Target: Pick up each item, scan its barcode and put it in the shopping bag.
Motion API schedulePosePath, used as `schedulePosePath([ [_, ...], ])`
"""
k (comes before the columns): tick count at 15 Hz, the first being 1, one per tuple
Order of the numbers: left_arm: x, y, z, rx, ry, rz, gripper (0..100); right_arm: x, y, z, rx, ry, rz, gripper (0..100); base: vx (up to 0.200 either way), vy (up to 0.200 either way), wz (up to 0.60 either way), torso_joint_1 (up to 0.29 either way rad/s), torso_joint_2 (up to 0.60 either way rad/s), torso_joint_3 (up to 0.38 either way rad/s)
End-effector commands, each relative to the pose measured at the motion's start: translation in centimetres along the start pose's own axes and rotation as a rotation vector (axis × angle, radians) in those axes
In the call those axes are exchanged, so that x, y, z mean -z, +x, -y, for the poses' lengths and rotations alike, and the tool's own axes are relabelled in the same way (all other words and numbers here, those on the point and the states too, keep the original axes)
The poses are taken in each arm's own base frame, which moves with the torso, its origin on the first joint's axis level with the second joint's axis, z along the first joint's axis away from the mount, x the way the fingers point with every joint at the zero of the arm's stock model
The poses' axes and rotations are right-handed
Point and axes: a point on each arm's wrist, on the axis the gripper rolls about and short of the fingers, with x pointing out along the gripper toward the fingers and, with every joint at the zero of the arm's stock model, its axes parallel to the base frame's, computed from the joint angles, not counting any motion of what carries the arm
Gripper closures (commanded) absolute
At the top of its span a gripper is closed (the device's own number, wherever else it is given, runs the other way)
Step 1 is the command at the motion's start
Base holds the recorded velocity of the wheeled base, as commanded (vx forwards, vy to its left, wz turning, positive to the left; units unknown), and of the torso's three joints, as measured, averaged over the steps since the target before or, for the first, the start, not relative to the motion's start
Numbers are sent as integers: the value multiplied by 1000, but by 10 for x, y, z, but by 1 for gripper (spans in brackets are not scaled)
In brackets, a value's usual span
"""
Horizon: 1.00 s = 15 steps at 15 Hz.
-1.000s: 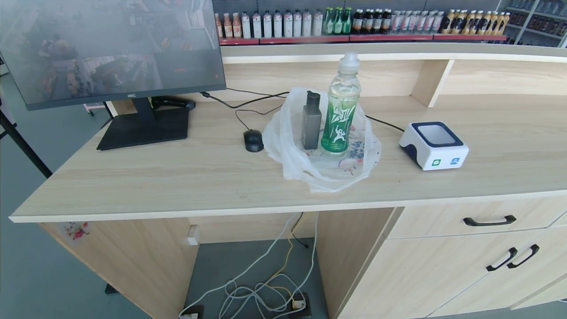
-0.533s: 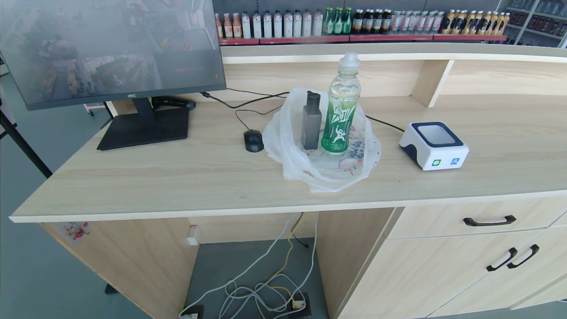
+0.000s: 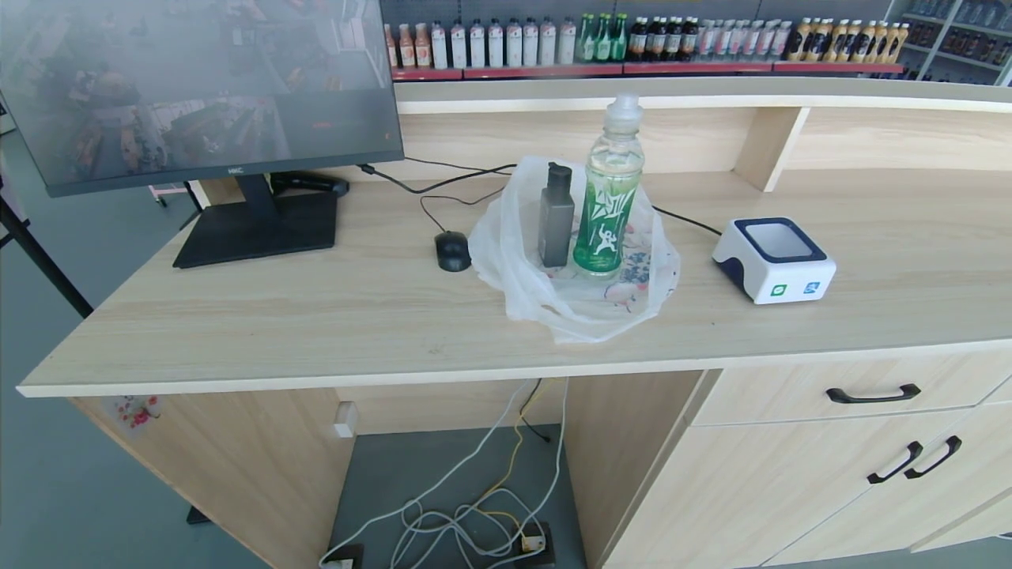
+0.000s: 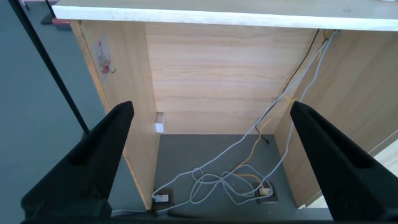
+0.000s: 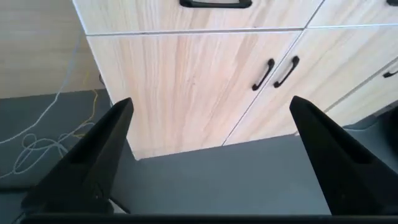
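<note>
the green bottle (image 3: 607,207) and grey bottle (image 3: 556,220) stand upright inside the bag (image 3: 506,265); the scanner (image 3: 775,261) sits just right of the bag. the tall green bottle looks likely to topple if a reach snags the loose bag. the left gripper (image 4: 211,107) and right gripper (image 5: 211,102) hang well below the bag, fingers spread wide, empty.

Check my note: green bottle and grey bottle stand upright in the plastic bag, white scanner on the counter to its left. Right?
Wrong side: the head view shows the white scanner on the counter to the right of the plastic bag. The green bottle and grey bottle do stand upright in the bag.
</note>
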Motion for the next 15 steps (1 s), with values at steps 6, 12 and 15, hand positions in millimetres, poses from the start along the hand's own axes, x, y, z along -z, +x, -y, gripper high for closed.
schedulePosePath([
  [6, 0, 0, 0, 0, 4, 0, 0, 5, -12, -8, -425, 3, 217, 0, 0, 0, 0, 0, 0, 0],
  [12, 0, 0, 0, 0, -2, 0, 0, 1, -13, -7, -400, 50, 243, 0, 0, 0, 0, 0, 0, 0],
  [15, 0, 0, 0, 0, -2, 0, 0, 11, -10, -5, -267, 47, 135, 0, 0, 0, 0, 0, 0, 0],
])
